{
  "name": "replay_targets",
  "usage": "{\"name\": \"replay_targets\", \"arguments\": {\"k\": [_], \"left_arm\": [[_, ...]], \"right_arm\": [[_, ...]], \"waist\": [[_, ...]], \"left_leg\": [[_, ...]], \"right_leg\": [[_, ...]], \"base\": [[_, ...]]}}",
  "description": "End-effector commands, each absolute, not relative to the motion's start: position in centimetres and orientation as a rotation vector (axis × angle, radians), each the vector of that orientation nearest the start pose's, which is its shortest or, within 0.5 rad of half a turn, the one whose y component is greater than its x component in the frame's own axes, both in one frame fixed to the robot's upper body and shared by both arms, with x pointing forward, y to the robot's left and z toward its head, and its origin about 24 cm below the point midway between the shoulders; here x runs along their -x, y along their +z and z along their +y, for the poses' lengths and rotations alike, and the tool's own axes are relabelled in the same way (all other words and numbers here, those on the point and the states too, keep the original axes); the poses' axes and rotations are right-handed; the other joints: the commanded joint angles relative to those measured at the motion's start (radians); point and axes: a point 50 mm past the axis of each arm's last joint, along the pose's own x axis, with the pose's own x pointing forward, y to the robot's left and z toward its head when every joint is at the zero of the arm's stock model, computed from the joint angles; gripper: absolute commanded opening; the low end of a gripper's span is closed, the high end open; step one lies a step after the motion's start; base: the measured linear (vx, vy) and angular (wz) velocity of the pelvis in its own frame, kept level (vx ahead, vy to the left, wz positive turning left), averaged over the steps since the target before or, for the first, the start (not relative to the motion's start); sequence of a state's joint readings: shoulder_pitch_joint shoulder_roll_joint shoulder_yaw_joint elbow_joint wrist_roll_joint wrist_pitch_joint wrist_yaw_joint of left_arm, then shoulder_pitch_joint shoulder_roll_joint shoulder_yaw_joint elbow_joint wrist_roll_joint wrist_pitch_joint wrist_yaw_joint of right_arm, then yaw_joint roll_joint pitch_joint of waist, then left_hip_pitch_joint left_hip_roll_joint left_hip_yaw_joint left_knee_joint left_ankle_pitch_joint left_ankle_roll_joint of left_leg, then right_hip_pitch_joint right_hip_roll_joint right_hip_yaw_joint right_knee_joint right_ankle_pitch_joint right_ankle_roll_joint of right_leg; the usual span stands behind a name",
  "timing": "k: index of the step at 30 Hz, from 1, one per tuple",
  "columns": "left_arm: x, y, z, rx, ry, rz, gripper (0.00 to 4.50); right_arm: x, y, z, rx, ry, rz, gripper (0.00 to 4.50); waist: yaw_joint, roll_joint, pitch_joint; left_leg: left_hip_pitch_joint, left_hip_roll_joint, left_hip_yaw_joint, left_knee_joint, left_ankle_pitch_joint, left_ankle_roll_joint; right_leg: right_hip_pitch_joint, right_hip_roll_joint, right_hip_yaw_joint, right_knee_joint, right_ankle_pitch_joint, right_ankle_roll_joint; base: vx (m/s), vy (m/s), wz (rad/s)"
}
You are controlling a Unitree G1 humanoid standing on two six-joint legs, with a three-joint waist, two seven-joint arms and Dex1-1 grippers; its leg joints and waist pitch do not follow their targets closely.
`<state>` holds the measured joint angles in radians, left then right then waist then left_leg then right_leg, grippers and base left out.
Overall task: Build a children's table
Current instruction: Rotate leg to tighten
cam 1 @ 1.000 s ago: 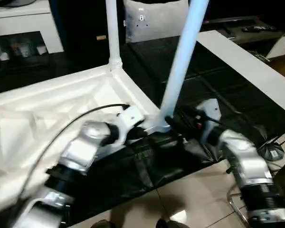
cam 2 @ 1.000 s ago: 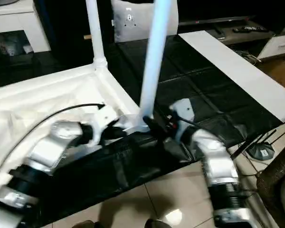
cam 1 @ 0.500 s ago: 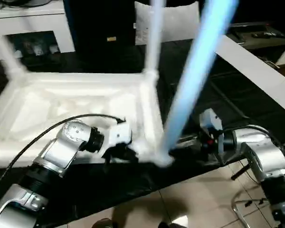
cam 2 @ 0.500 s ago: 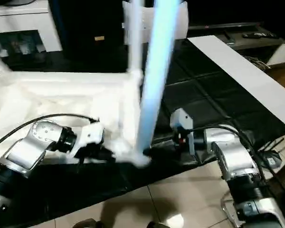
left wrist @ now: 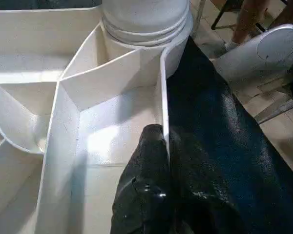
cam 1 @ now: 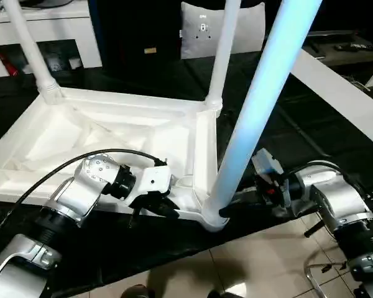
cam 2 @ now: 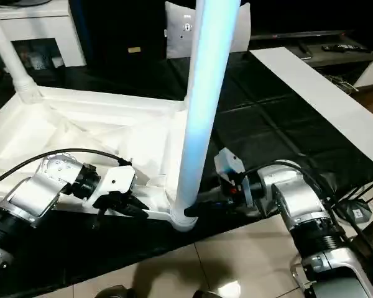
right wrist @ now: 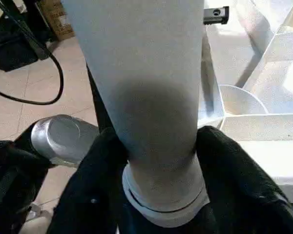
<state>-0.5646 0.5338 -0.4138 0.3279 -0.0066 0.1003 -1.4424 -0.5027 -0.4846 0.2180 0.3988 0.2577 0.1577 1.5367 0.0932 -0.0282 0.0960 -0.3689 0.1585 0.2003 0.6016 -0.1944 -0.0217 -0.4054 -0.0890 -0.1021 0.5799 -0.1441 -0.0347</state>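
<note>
A black cloth (cam 1: 286, 124) covers the work surface in front of me, with pale floor tiles (cam 1: 267, 261) below its near edge and a white cabinet (cam 1: 43, 31) at the far left. A flat white board (cam 1: 342, 93) lies along the right side of the cloth. On the cloth the children's table (cam 1: 112, 136) lies upside down, its ribbed underside facing up, with legs rising from its corner sockets. The nearest leg (cam 1: 255, 112) stands in the near right corner socket. My left gripper (left wrist: 163, 161) is pressed together on the thin rim of the top, just beside that socket. My right gripper (right wrist: 158, 161) holds the nearest leg low down, one black finger (right wrist: 102, 161) on each side, just above the socket.
</note>
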Motion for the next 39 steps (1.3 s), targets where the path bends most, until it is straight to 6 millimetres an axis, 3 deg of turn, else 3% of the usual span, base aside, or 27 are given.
{"name": "replay_targets", "arguments": {"k": [1, 11, 16, 18, 19, 22, 23, 25, 29, 31, 34, 39], "left_arm": [[-28.8, 8.3, 12.4, -0.651, -1.752, 0.433, 0.00], [-28.9, 8.1, 12.7, -0.639, -1.742, 0.450, 0.00], [-29.8, 8.2, 12.6, -0.531, -1.553, 0.461, 0.00], [-30.2, 8.5, 12.1, -0.473, -1.459, 0.449, 0.00], [-30.2, 8.6, 11.8, -0.447, -1.428, 0.439, 0.00], [-30.4, 8.8, 11.2, -0.409, -1.370, 0.418, 0.00], [-30.5, 8.9, 10.8, -0.384, -1.333, 0.408, 0.00], [-30.7, 8.9, 10.3, -0.362, -1.275, 0.397, 0.00], [-31.4, 8.9, 9.0, -0.321, -1.109, 0.378, 0.00], [-31.6, 9.0, 8.6, -0.308, -1.060, 0.375, 0.00], [-32.1, 9.4, 7.2, -0.284, -0.913, 0.349, 0.00], [-32.0, 9.5, 6.1, -0.269, -0.891, 0.340, 0.00]], "right_arm": [[-29.0, 8.4, -15.3, 0.168, 1.660, 0.300, 2.04], [-28.6, 8.3, -15.2, 0.131, 1.695, 0.314, 1.91], [-28.7, 8.2, -14.4, 0.008, 1.543, 0.297, 1.90], [-29.2, 7.8, -13.6, -0.026, 1.414, 0.292, 1.90], [-29.3, 7.7, -13.1, -0.030, 1.365, 0.279, 1.90], [-29.5, 7.4, -12.3, -0.034, 1.297, 0.264, 1.90], [-29.7, 7.2, -11.7, -0.054, 1.246, 0.259, 1.90], [-30.0, 7.1, -10.8, -0.077, 1.188, 0.248, 1.90], [-30.6, 6.9, -8.4, -0.122, 1.034, 0.233, 1.90], [-30.8, 6.9, -7.7, -0.136, 0.979, 0.234, 1.90], [-31.7, 6.7, -6.0, -0.212, 0.757, 0.251, 1.90], [-32.0, 6.7, -5.8, -0.243, 0.668, 0.222, 1.90]], "waist": [[-0.006, -0.002, -0.074], [-0.006, -0.001, -0.072], [-0.004, 0.000, -0.071], [-0.016, -0.003, -0.068], [-0.020, 0.002, -0.064], [-0.044, -0.004, -0.066], [-0.053, 0.000, -0.066], [-0.066, -0.003, -0.066], [-0.081, -0.003, -0.067], [-0.083, -0.001, -0.070], [-0.085, 0.002, -0.071], [-0.080, 0.005, -0.071]], "left_leg": [[0.020, 0.088, -0.036, -0.078, -0.186, 0.043], [0.021, 0.089, -0.036, -0.079, -0.189, 0.045], [0.023, 0.091, -0.037, -0.082, -0.194, 0.033], [0.021, 0.086, -0.040, -0.083, -0.218, 0.014], [0.023, 0.084, -0.043, -0.083, -0.237, 0.002], [0.012, 0.079, -0.051, -0.083, -0.243, -0.001], [0.012, 0.081, -0.050, -0.083, -0.234, 0.003], [0.009, 0.080, -0.048, -0.082, -0.230, 0.013], [0.008, 0.075, -0.045, -0.078, -0.198, 0.028], [0.007, 0.077, -0.044, -0.079, -0.167, 0.039], [0.009, 0.078, -0.041, -0.078, -0.138, 0.045], [0.007, 0.076, -0.039, -0.078, -0.140, 0.059]], "right_leg": [[0.047, -0.087, 0.067, -0.061, -0.348, -0.209], [0.045, -0.087, 0.067, -0.062, -0.357, -0.207], [0.045, -0.087, 0.069, -0.061, -0.355, -0.211], [0.045, -0.089, 0.068, -0.066, -0.402, -0.200], [0.042, -0.091, 0.068, -0.075, -0.454, -0.183], [0.049, -0.092, 0.062, -0.081, -0.510, -0.145], [0.046, -0.090, 0.065, -0.078, -0.476, -0.153], [0.046, -0.087, 0.065, -0.077, -0.444, -0.167], [0.044, -0.086, 0.065, -0.078, -0.424, -0.174], [0.045, -0.082, 0.065, -0.072, -0.366, -0.185], [0.042, -0.080, 0.067, -0.065, -0.296, -0.210], [0.044, -0.079, 0.066, -0.066, -0.267, -0.207]], "base": [[0.000, 0.000, 0.00], [0.000, 0.000, 0.00], [0.000, 0.000, 0.00], [0.000, 0.000, 0.00], [0.000, 0.000, 0.00], [0.000, 0.000, 0.00], [0.000, 0.000, 0.00], [0.000, 0.000, 0.00], [0.000, 0.000, 0.00], [0.000, 0.000, 0.00], [0.000, 0.000, 0.00], [0.000, 0.000, 0.00]]}}
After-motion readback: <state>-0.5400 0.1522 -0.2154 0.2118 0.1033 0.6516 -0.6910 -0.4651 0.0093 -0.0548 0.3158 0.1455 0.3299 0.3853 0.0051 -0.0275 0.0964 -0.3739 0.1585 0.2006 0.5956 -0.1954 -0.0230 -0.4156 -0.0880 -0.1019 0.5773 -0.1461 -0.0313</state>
